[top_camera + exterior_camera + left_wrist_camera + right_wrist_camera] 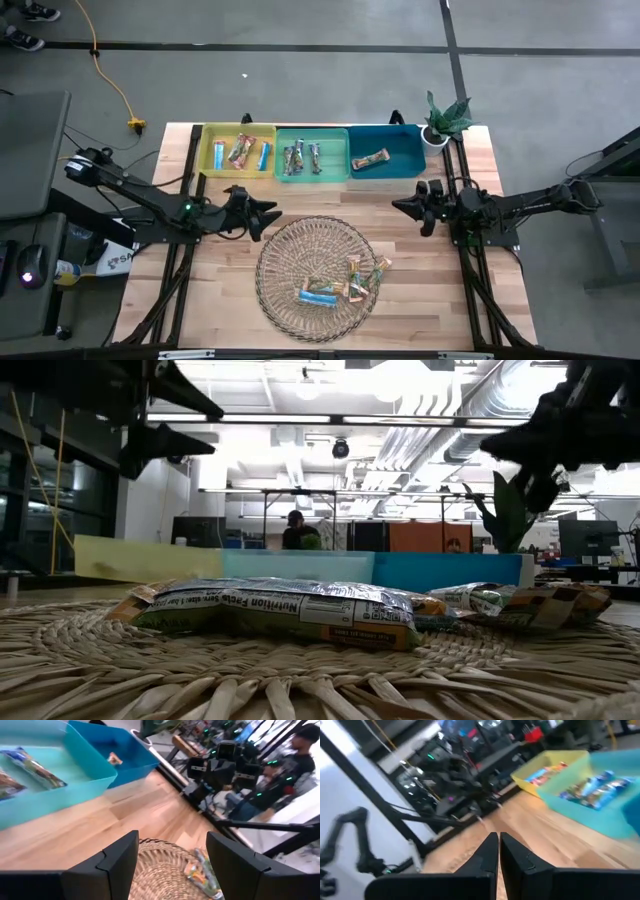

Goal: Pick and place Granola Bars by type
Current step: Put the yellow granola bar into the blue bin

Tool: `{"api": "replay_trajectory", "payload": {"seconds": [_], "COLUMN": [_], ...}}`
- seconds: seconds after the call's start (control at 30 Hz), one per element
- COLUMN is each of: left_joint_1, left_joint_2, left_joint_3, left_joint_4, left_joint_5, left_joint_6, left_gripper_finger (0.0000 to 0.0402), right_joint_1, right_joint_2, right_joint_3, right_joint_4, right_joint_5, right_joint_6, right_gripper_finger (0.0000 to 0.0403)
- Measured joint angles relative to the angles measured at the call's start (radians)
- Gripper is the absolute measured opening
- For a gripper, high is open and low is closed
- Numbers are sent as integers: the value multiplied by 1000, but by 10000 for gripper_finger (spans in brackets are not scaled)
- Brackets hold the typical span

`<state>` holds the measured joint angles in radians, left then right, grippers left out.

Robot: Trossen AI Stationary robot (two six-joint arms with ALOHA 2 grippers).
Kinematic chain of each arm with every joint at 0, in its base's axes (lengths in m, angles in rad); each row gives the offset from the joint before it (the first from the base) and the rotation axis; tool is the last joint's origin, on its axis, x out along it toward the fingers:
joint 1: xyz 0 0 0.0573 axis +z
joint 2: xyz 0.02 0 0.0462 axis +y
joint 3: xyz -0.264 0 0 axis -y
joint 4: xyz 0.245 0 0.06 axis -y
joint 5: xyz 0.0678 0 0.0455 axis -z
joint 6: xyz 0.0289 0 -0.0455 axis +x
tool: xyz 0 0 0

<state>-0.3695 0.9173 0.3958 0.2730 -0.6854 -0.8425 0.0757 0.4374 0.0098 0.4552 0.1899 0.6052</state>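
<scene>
Several granola bars (pixel 340 285) lie flat on the round wicker plate (pixel 290 250), and the low view shows them close up (pixel 280 612). More bars lie in the yellow bin (pixel 240 151), the green bin (pixel 302 158) and the teal bin (pixel 370 158). My left gripper (pixel 268 215) hovers open above the plate's far-left rim; its wrist view (pixel 172 862) looks over the plate and the bars (pixel 202 875). My right gripper (pixel 400 206) is shut and empty (pixel 499 851), raised over bare table to the right of the plate and nearer than the teal bin.
The three bins stand side by side along the table's far edge. A small potted plant (pixel 445 120) sits at the far right corner beside the teal bin. Bare wood (pixel 430 280) shows to the plate's left and right. A person (pixel 295 750) stands beyond the table.
</scene>
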Motion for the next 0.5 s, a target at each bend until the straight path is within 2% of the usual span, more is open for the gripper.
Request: {"api": "replay_trajectory", "payload": {"seconds": [0.13, 0.27, 0.5], "left_joint_1": [0, 1, 2], "left_joint_2": [0, 0, 1], "left_joint_3": [-76, -150, -309], "left_joint_4": [94, 215, 497], "left_joint_5": [23, 23, 25], "left_joint_6": [-1, 3, 26], "left_gripper_finger": [230, 230, 230], "right_joint_1": [0, 4, 4], "right_joint_2": [2, 13, 141], "right_joint_3": [33, 152, 541], "right_joint_4": [21, -52, -496], "right_joint_5": [-56, -120, -87], "right_joint_6": [-47, -154, -276], "right_gripper_finger": [0, 1, 16]}}
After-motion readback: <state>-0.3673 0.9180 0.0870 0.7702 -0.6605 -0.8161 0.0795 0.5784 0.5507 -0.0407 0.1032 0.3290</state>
